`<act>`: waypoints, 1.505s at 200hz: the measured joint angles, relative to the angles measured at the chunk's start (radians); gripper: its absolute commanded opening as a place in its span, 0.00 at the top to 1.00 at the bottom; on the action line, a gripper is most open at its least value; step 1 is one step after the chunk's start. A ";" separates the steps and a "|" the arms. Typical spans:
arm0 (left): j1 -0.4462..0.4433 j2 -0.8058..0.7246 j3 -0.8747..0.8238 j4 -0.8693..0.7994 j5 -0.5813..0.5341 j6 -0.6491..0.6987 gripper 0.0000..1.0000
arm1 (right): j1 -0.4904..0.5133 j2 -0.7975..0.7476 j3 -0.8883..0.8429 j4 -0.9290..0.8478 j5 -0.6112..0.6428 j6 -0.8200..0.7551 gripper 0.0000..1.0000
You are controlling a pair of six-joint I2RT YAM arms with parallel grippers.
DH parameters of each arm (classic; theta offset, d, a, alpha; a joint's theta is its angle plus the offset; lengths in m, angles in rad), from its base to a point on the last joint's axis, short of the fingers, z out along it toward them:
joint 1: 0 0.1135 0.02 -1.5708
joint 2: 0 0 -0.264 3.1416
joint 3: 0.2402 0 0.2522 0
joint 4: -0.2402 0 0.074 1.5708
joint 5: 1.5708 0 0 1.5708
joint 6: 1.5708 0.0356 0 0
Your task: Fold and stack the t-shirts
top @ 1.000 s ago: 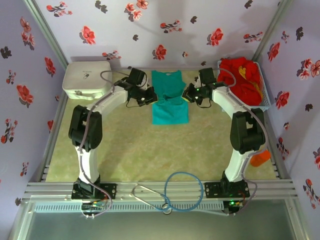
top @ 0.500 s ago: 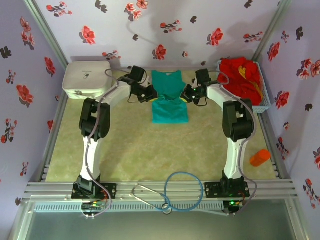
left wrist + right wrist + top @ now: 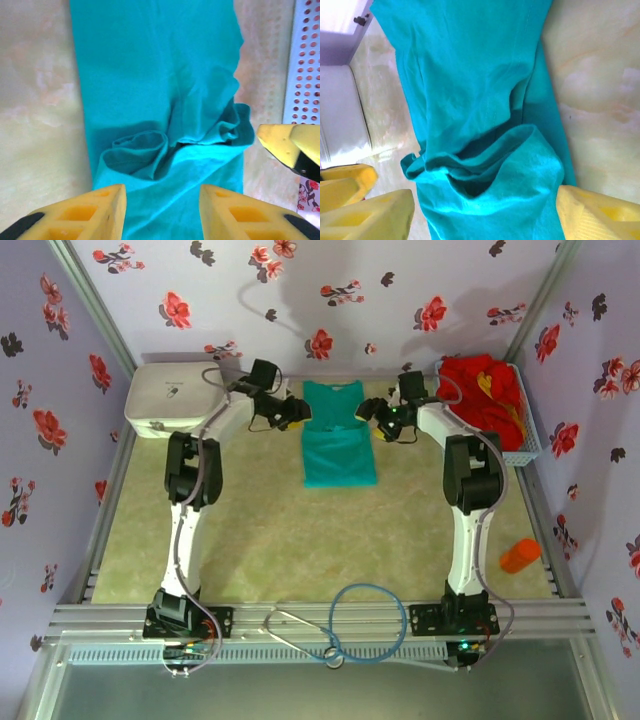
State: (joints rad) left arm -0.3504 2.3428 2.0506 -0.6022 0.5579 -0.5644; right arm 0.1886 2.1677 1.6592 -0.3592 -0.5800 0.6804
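A teal-green t-shirt [image 3: 339, 440] lies as a long strip at the back middle of the table, with a rumpled fold across it [image 3: 150, 155] [image 3: 485, 165]. My left gripper [image 3: 291, 413] is at its left edge and my right gripper [image 3: 373, 418] at its right edge, both near the far end. The left gripper [image 3: 162, 212] is open, teal cloth lying between its yellow fingers [image 3: 85, 212]. The right gripper [image 3: 485, 217] is also open over the cloth, with fingers [image 3: 375, 215] wide apart. Red t-shirts [image 3: 486, 395], one with a yellow mark, are piled at the back right.
The red shirts sit in a light blue perforated basket [image 3: 531, 436] [image 3: 306, 55]. A white rounded box [image 3: 172, 398] [image 3: 340, 115] stands at the back left. An orange object [image 3: 520, 556] lies at the right edge, and a blue cable loop [image 3: 362, 625] at the front rail.
Both grippers have moved toward the back wall along the teal shirt's sides, and both arms have stretched out. The shirt's cross fold now lies a little farther back.
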 measured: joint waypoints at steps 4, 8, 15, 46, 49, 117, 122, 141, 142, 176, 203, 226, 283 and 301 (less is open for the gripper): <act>0.000 -0.020 -0.019 0.002 0.000 0.000 0.57 | 0.000 -0.013 -0.014 -0.001 0.000 0.001 0.21; 0.000 -0.038 -0.039 0.006 0.000 0.000 0.57 | 0.001 -0.028 -0.031 -0.001 0.000 -0.001 0.21; -0.003 -0.078 -0.081 0.011 0.000 -0.001 0.57 | 0.003 -0.052 -0.057 0.000 -0.001 0.000 0.20; -0.039 -0.255 -0.274 0.072 0.000 -0.021 0.57 | 0.029 -0.172 -0.167 0.021 -0.024 0.020 0.20; -0.044 -0.267 -0.288 0.076 0.000 -0.024 0.57 | 0.032 -0.179 -0.174 0.025 -0.028 0.023 0.19; -0.235 -0.348 -0.576 0.271 -0.008 -0.159 0.57 | 0.103 -0.255 -0.390 0.208 -0.083 0.181 0.19; -0.242 -0.346 -0.590 0.288 -0.008 -0.168 0.57 | 0.103 -0.255 -0.404 0.220 -0.083 0.191 0.19; -0.245 -0.320 -0.621 0.344 -0.008 -0.192 0.58 | 0.103 -0.238 -0.442 0.273 -0.088 0.220 0.19; -0.244 -0.319 -0.621 0.346 -0.008 -0.193 0.58 | 0.103 -0.237 -0.444 0.278 -0.089 0.222 0.19; -0.235 -0.252 -0.643 0.393 -0.021 -0.208 0.59 | 0.103 -0.192 -0.499 0.350 -0.091 0.241 0.19; -0.234 -0.246 -0.686 0.438 -0.026 -0.216 0.59 | 0.103 -0.197 -0.527 0.396 -0.100 0.240 0.19; -0.234 -0.260 -0.734 0.505 -0.024 -0.227 0.60 | 0.103 -0.206 -0.554 0.432 -0.101 0.240 0.20; -0.234 -0.317 -0.845 0.597 -0.019 -0.255 0.60 | 0.106 -0.253 -0.614 0.435 -0.101 0.228 0.20; -0.240 -0.334 -0.882 0.625 -0.005 -0.277 0.61 | 0.106 -0.274 -0.636 0.415 -0.101 0.219 0.20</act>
State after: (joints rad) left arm -0.5907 2.0090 1.1687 0.0231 0.5526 -0.8410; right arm 0.2947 1.8935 1.0229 0.0563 -0.6811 0.8997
